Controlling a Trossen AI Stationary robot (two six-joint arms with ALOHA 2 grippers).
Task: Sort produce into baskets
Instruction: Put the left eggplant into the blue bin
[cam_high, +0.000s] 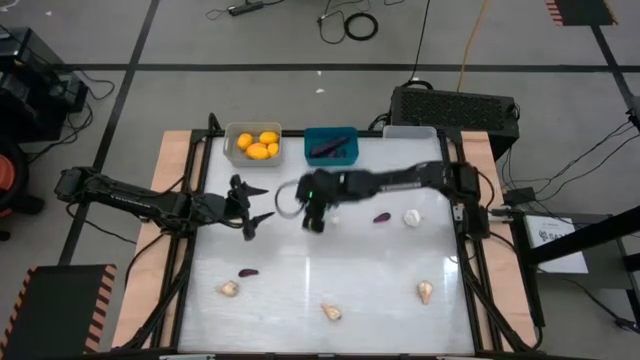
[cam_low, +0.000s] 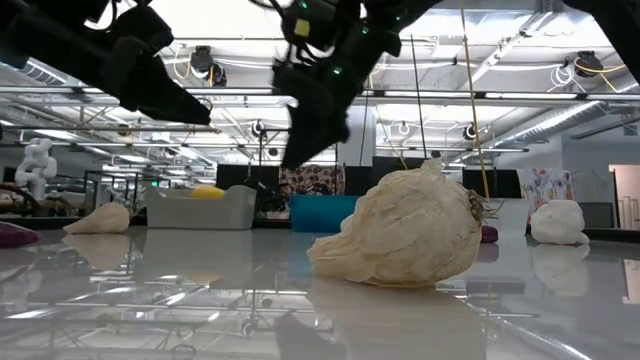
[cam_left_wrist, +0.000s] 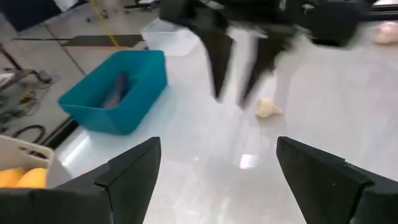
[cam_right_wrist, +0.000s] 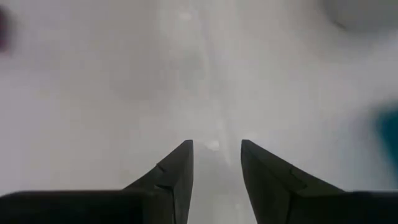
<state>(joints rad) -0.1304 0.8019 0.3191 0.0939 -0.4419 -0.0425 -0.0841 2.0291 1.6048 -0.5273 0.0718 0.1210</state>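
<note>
1. Counter (cam_high: 320, 280) glossy white, carrying three bins in a row along its far edge: grey bin (cam_high: 252, 144), teal bin (cam_high: 331, 146), clear bin (cam_high: 411, 133).
2. Yellow fruits (cam_high: 258, 145) heaped inside the grey bin; purple eggplant (cam_high: 327, 150) lying inside the teal bin.
3. Right gripper (cam_high: 314, 222) hanging over bare counter just in front of the teal bin, jaws parted a little, nothing between them.
4. Left gripper (cam_high: 256, 205) in front of the grey bin, left of the teal bin, jaws spread wide and empty.
5. Loose eggplant (cam_high: 382, 217) and garlic bulb (cam_high: 412, 217) side by side, in front of the clear bin, right of the teal bin.
6. Second loose eggplant (cam_high: 248, 271) and garlic (cam_high: 229, 288) well in front of the grey bin.
7. Two more garlic pieces farther from the teal bin, one near the front edge (cam_high: 331, 312), one toward the front right (cam_high: 425, 291).
</note>
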